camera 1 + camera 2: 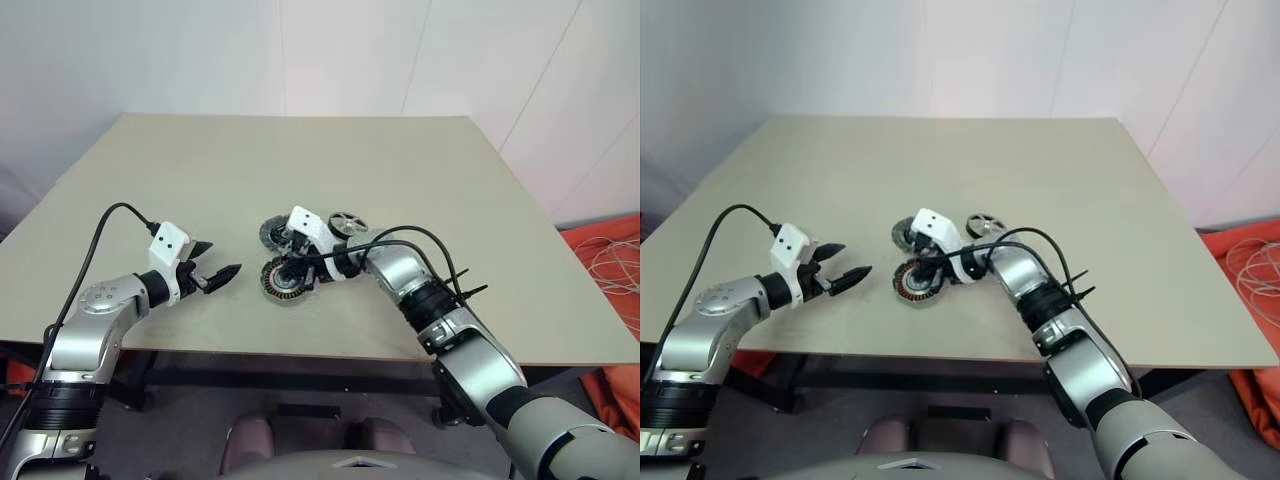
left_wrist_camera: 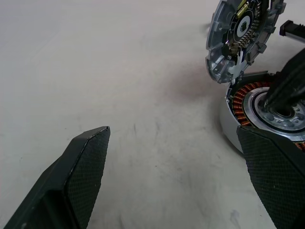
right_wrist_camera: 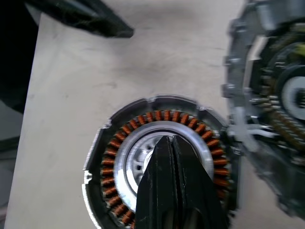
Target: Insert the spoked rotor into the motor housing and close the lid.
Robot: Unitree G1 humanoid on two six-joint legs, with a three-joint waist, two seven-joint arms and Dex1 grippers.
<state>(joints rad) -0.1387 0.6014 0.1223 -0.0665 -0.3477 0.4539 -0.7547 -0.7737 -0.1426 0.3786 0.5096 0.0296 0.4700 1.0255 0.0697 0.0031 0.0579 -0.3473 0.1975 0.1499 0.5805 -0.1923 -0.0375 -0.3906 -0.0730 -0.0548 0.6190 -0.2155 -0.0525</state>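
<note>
Where the beige table [image 1: 150,200] holds its few items near the front edge, they run from left to right as follows.

Left gripper [image 1: 222,270]: at the left front of the table, hovering some way over the surface, pointing right toward the parts. Its two black fingers [image 2: 81,176] stand wide apart with only bare tabletop between them. It holds nothing and sits well apart from the housing. A black cable [image 1: 100,225] loops up from its wrist.

Motor housing [image 3: 157,143]: a round, shallow silver-grey casing lying flat, near the front edge at the middle of the table. A ring of copper-coloured windings circles a silver hub, and the top is open.

Right gripper [image 3: 172,148]: reaching in from the right, angled down over the housing. Its black fingers are pressed together, with nothing seen between them. The tips sit over the silver hub; whether they touch it cannot be told.

Lid [image 2: 238,38]: a round grey disc with a dark ribbed ring and a small white and black centre. It stands just behind the housing and meets its rim at one edge. It is tilted up, not flat.

Spoked rotor [image 1: 347,224]: a small wheel with a black rim and shiny silver spokes. It lies flat on the table, right of the lid, behind the right arm, apart from the housing.
</note>
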